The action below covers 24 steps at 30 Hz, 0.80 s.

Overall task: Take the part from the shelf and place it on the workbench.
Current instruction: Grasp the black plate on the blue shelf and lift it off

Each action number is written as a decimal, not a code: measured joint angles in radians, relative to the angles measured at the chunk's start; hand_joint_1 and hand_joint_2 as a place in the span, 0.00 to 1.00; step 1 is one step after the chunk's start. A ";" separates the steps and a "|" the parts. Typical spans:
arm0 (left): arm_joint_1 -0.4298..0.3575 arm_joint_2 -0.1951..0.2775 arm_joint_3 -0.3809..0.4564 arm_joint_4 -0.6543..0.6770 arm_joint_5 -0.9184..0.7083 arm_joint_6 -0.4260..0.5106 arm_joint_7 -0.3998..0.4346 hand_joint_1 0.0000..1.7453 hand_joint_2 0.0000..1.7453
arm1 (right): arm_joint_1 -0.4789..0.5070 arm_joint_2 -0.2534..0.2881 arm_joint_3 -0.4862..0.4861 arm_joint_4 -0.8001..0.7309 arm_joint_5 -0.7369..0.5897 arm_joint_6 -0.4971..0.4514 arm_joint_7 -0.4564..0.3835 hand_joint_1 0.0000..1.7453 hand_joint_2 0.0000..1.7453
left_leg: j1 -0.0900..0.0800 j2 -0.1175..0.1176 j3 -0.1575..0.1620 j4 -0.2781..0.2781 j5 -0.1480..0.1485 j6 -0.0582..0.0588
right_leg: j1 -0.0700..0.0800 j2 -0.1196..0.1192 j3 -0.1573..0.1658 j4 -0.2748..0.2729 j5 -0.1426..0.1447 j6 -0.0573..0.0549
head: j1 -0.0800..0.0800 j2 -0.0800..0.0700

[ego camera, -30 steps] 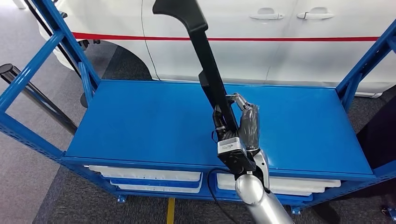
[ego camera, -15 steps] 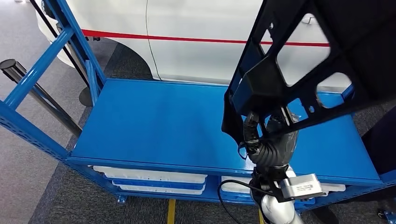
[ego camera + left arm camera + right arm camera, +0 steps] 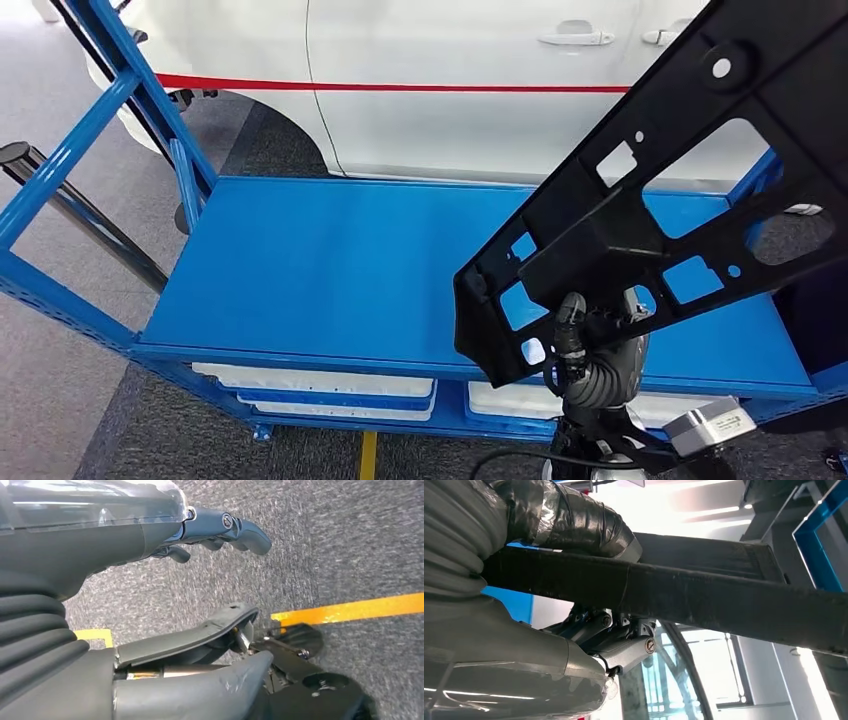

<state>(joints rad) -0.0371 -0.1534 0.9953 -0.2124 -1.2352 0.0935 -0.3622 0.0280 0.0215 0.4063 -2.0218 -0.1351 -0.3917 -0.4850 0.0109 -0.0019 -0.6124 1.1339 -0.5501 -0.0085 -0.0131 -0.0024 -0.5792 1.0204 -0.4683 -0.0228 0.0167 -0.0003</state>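
Item: large black plastic panel part with cut-out openings point(image 3: 660, 190), lifted clear above the blue metal shelf point(image 3: 330, 270), tilted, its upper end toward the white car point(image 3: 450, 90) behind.

Holder: my right hand point(image 3: 598, 345), fingers clamped on the part's lower edge.

My left hand point(image 3: 220, 530): hanging over grey carpet, fingers apart, holding nothing.

Handling, as I judge it: long overhang beyond my grip, so I turn slowly and keep it off the blue uprights.

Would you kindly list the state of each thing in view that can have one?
black part: off the shelf, gripped by the right hand, tilted.
right hand: grips the part from below.
left hand: holds nothing, fingers apart, above the floor.
blue shelf: top bare.
car doors: closed.
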 joint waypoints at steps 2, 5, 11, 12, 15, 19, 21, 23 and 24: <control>0.001 0.000 0.005 0.000 0.000 0.000 0.000 0.00 1.00 | 0.019 0.004 -0.006 0.000 0.001 0.015 -0.011 1.00 1.00 | 0.001 0.000 -0.060 0.132 -0.057 -0.007 | 0.001 -0.001 0.000 0.001 -0.001 -0.004 | 0.000 0.000; 0.004 -0.001 0.009 0.000 -0.004 0.004 0.007 0.00 1.00 | 0.056 0.014 -0.016 -0.001 0.021 0.055 -0.047 1.00 1.00 | 0.001 0.000 -0.049 0.112 -0.018 -0.002 | 0.004 -0.001 0.002 0.005 -0.002 -0.005 | 0.000 0.000; 0.002 -0.002 0.014 0.000 -0.016 0.004 0.015 0.00 1.00 | 0.138 0.029 -0.018 -0.023 0.061 0.123 -0.133 1.00 1.00 | -0.012 -0.001 0.062 -0.124 0.078 0.033 | 0.008 0.001 0.001 0.005 0.004 0.014 | 0.000 0.000; 0.003 -0.004 0.014 0.000 -0.019 0.003 0.016 0.00 1.00 | 0.151 0.030 -0.018 -0.028 0.065 0.131 -0.141 1.00 1.00 | -0.010 0.001 0.063 -0.130 0.084 0.037 | 0.008 0.001 0.001 0.006 0.001 0.019 | 0.000 0.000; 0.003 -0.007 0.014 0.000 -0.025 0.003 0.017 0.00 1.00 | 0.174 0.031 -0.018 -0.042 0.071 0.143 -0.154 1.00 1.00 | -0.002 0.008 0.054 -0.148 0.107 0.053 | 0.007 0.003 -0.029 0.095 -0.087 0.032 | 0.001 0.000; 0.002 -0.008 0.015 0.000 -0.025 0.003 0.018 0.00 1.00 | 0.192 0.031 -0.018 -0.045 0.072 0.146 -0.155 1.00 1.00 | -0.001 0.011 0.015 -0.137 0.126 0.052 | -0.002 0.002 -0.065 0.264 -0.174 0.043 | 0.001 0.000; 0.002 -0.010 0.015 0.000 -0.025 0.003 0.018 0.00 1.00 | 0.195 0.032 -0.018 -0.047 0.072 0.147 -0.156 1.00 1.00 | 0.001 0.011 -0.005 -0.125 0.135 0.045 | -0.009 0.002 0.007 0.172 -0.120 0.049 | 0.001 0.000; 0.002 -0.012 0.015 0.000 -0.027 0.003 0.018 0.00 1.00 | 0.196 0.032 -0.018 -0.050 0.072 0.153 -0.160 1.00 1.00 | 0.000 0.009 -0.022 -0.111 0.142 0.036 | -0.010 0.004 0.088 0.046 -0.093 0.048 | 0.000 0.000; 0.002 -0.012 0.015 0.000 -0.028 0.003 0.018 0.00 1.00 | 0.198 0.032 -0.018 -0.053 0.072 0.156 -0.163 1.00 1.00 | -0.001 0.008 -0.026 -0.106 0.146 0.029 | -0.009 0.006 0.107 0.010 -0.092 0.045 | 0.000 0.000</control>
<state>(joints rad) -0.0350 -0.1657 1.0098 -0.2125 -1.2632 0.0968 -0.3444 0.2264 0.0530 0.3883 -2.0746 -0.0632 -0.2353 -0.6478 0.0103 0.0063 -0.6387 1.0279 -0.4037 0.0209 -0.0219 0.0032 -0.4725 1.0308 -0.5603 0.0223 0.0171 -0.0002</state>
